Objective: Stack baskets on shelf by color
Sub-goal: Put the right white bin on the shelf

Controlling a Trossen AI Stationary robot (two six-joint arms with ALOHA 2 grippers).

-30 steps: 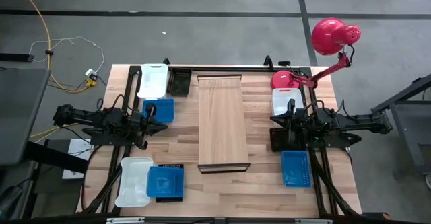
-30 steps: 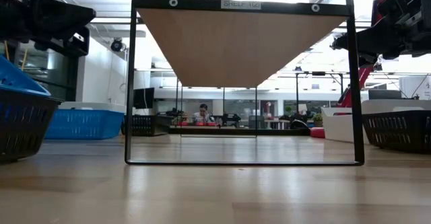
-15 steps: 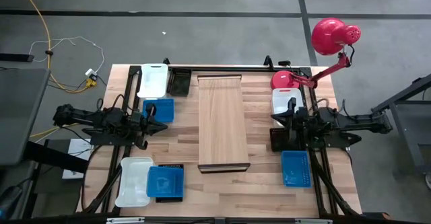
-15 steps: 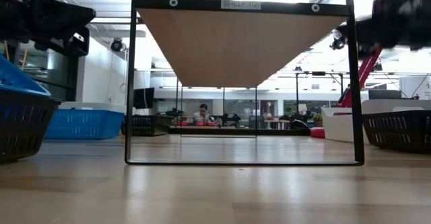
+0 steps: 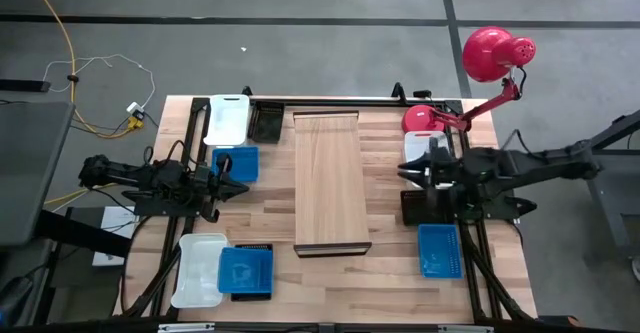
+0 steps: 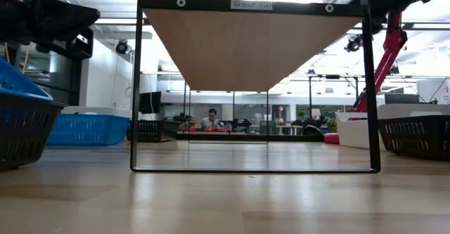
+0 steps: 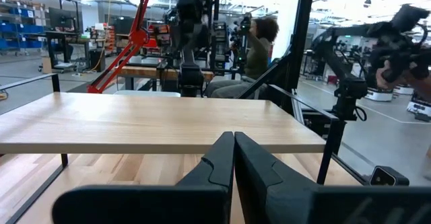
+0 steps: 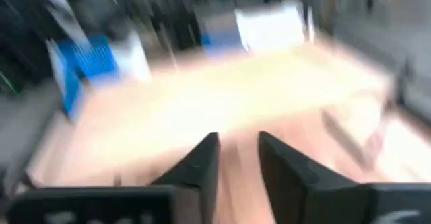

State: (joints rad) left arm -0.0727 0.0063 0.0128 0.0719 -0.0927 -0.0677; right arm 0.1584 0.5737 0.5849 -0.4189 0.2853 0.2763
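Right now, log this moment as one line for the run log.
left gripper: shut, empty, left of shelf | right gripper: slightly open, empty, above white basket | baskets stacked on shelf: none

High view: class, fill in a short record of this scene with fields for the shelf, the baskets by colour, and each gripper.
shelf: pale board mid-table, nothing on it
white baskets: one at far left, one at near left, one at right by the lamp base
blue baskets: left, near left, near right
black baskets: one far, one under the near-left blue one, one at right
left gripper: left of shelf, fingers together
right gripper: right of shelf, fingers slightly apart
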